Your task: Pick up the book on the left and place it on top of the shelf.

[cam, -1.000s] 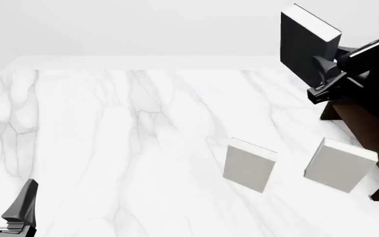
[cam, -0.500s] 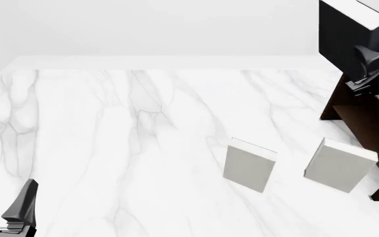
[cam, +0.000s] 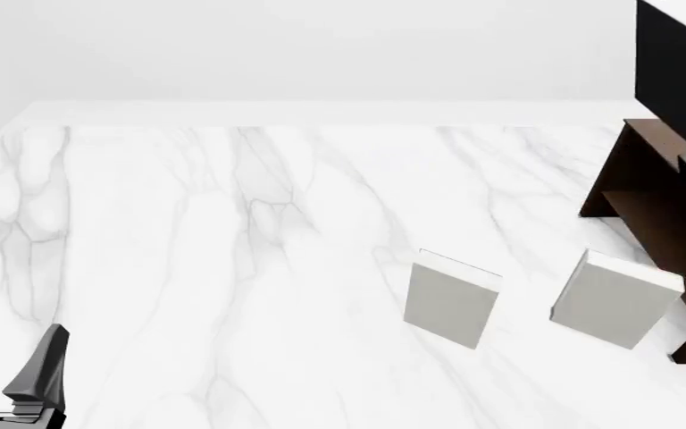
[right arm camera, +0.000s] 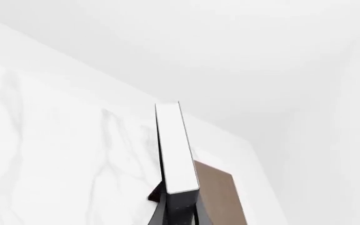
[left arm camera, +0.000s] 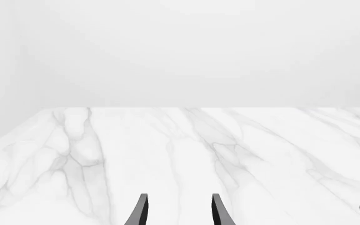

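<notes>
The book (right arm camera: 176,150) is pinched edgewise between the fingers of the right gripper (right arm camera: 178,212), its white page edge turned toward the wrist camera and its dark cover (cam: 677,76) seen upright at the far right of the front view. Just below the gripper, the shelf (cam: 659,201) is seen, its brown top (right arm camera: 217,197) lying beside the held book. Two light grey books (cam: 453,298) (cam: 614,298) are stood on the marble table (cam: 224,250), well below and to the left of that gripper. The left gripper (left arm camera: 178,213) is held spread and empty near the table's front edge, far from everything else.
</notes>
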Available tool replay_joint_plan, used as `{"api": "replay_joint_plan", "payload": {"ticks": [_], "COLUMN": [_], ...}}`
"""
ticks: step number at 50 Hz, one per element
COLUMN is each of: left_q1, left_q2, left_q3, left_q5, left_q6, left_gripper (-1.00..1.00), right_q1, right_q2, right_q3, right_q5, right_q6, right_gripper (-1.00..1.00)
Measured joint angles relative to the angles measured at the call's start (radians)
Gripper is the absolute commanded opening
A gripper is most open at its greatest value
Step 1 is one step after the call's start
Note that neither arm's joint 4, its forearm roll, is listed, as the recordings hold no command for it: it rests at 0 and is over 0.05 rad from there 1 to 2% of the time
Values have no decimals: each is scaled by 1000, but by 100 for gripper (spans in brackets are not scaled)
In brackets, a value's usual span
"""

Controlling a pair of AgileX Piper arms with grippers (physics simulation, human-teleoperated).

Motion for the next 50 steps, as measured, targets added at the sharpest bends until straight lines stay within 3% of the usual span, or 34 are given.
{"api": "replay_joint_plan", "payload": {"ticks": [50], "left_q1": [0], "left_q2": [0], "left_q3": [0], "left_q5": [0], "left_q6": [0], "left_gripper": [100], "right_q1": [-139], "right_q2": [-41], "right_q3": [16], "right_q5": [21], "right_q6": [-80], "right_gripper": [-100]}}
